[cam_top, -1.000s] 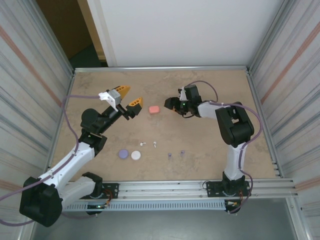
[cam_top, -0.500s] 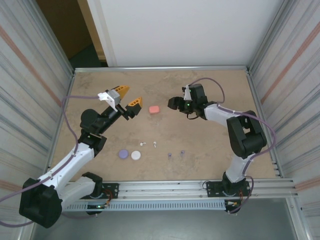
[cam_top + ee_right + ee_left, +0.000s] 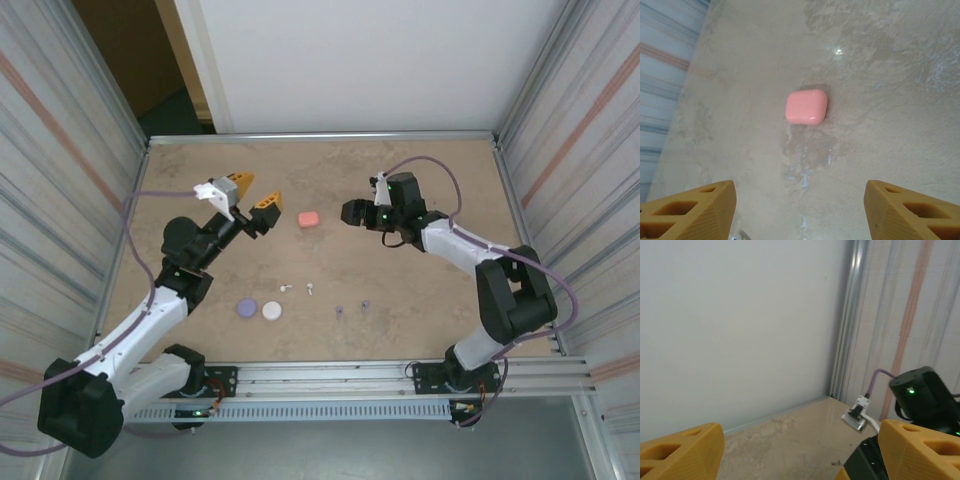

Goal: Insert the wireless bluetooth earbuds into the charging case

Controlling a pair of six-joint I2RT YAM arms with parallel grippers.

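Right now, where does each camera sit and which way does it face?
Top: above and behind the bases, looking down at the table; left arm and right arm show.
Left wrist: raised, facing the far right corner; open left gripper frames the right arm.
Right wrist: facing down; open right gripper frames the pink case.
Shared: top and right wrist both show the case.
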